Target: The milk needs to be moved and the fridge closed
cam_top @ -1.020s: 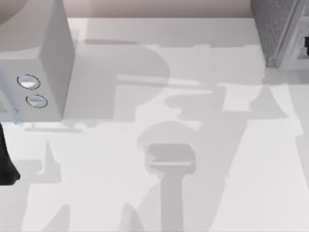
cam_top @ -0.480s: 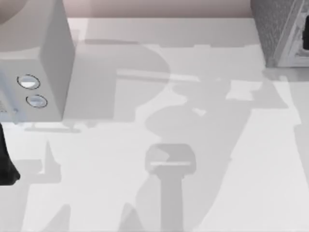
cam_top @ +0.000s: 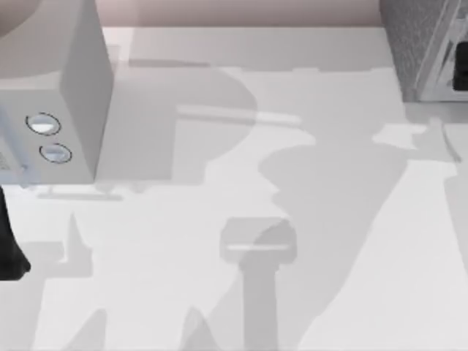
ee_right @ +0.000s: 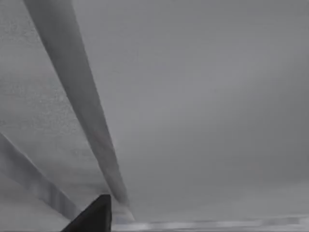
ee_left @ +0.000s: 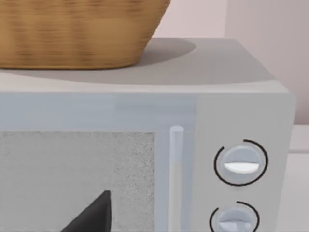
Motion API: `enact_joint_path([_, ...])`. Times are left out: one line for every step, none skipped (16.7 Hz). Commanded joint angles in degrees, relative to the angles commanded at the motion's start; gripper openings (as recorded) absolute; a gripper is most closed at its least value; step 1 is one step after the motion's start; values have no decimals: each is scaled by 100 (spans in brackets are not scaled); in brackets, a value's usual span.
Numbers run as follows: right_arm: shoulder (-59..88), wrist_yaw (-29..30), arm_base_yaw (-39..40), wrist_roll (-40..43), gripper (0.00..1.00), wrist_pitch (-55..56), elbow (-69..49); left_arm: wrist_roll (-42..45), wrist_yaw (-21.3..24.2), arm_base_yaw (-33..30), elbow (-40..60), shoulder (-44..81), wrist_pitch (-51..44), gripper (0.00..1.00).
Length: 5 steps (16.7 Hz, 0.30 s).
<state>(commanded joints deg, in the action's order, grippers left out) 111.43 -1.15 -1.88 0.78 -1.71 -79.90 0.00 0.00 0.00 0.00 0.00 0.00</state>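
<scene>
The fridge (cam_top: pixel 417 36) stands at the table's (cam_top: pixel 409 292) far right corner in the top view, its speckled side turned toward the table. A dark part of the right arm (cam_top: pixel 461 69) lies against the fridge's pale front at the picture's edge. It shows more broadly there than half a second ago.

In the right wrist view, the right gripper (ee_right: pixel 91 217) is a dark wedge very close to a smooth grey face of the fridge (ee_right: pixel 203 96). A long raised strip (ee_right: pixel 77 96) runs slantwise across that face. Whether this gripper is spread or pressed together cannot be told.

The broad shadow (cam_top: pixel 336 197) on the table has slid toward the fridge since a second ago, when it lay nearer the table's middle.

Well apart from the fridge, across the table, sits the microwave (cam_top: pixel 73 95) with a basket (ee_left: pixel 72 34) on top; neither has moved. The left arm (cam_top: pixel 9 241) stays parked just in front of it, as before. The left gripper (ee_left: pixel 91 217) faces the microwave's door, and whether it is spread or closed cannot be told.
</scene>
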Motion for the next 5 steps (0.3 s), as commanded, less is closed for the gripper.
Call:
enact_joint_path([96, 1, 0, -2, 100, -24, -134, 0, 0, 0, 0, 0, 0, 100])
enact_joint_path([180, 2, 0, -3, 100, -51, -253, 0, 0, 0, 0, 0, 0, 100])
enact_joint_path([233, 4, 1, -5, 100, -74, -325, 0, 0, 0, 0, 0, 0, 100])
enact_joint_path([245, 4, 1, -5, 100, -81, -343, 0, 0, 0, 0, 0, 0, 100])
enact_joint_path([245, 4, 1, -5, 100, -81, -343, 0, 0, 0, 0, 0, 0, 100])
